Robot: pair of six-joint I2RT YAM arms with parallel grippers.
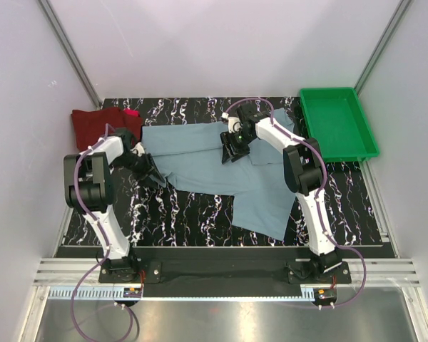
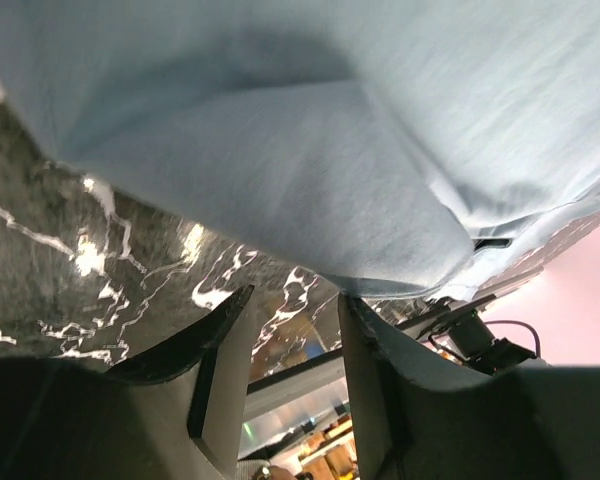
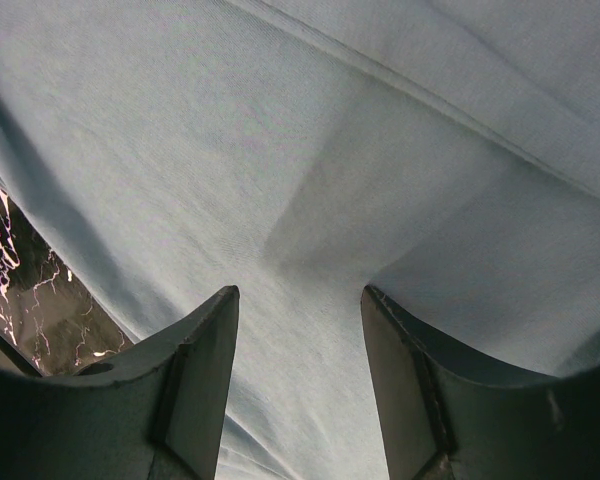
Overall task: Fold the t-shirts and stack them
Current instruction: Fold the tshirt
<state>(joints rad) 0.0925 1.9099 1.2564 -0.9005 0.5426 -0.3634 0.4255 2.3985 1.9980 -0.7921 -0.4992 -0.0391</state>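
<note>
Left end effector [image 2: 296,295]: fingers moderately apart, nothing between them, just off the left edge of the grey-blue shirt [image 1: 200,160], over the table [image 1: 164,214]. Right end effector [image 3: 298,290]: fingers apart, pointing down at the shirt's upper middle, no cloth pinched. Shirt lies spread across the table centre, one part reaching near right. Maroon shirt [image 1: 96,127] folded far left, red shirt [image 1: 131,112] at its right edge. Green tray [image 1: 337,122] far right.

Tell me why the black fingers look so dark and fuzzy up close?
Left wrist view: the fingers sit very near the lens, likely why they blur; the table veins glare white. Right wrist view: its fingers are dark too, a soft shadow lies on the shirt. Top view: sharp, evenly lit.
</note>
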